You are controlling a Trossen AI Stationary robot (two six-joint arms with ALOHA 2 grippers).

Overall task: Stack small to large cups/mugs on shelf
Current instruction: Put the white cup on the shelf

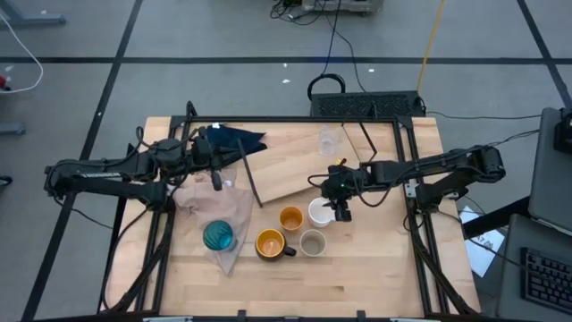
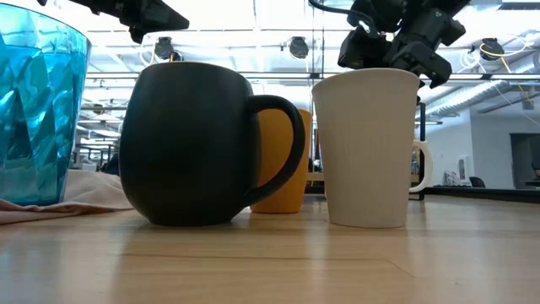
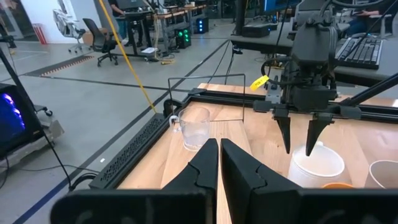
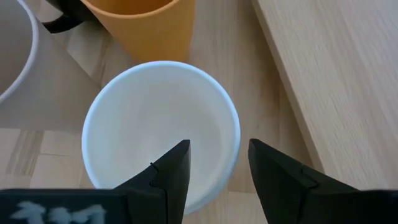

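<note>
The right gripper [image 4: 214, 163] hangs directly above the white handled ceramic mug [image 4: 160, 127], fingers parted narrowly over its far-right rim, holding nothing. That mug stands right of the small orange plastic cup [image 1: 290, 217], just near of the tilted light-wood shelf board [image 1: 299, 170]. The left gripper [image 3: 219, 163] waits over the table's far-left part, its fingers almost closed and empty.

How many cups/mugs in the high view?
6: clear cup on the shelf; teal tumbler on the pinkish cloth; small orange cup, white mug, dark mug, grey-beige cup clustered on the tabletop. None seem hidden.
</note>
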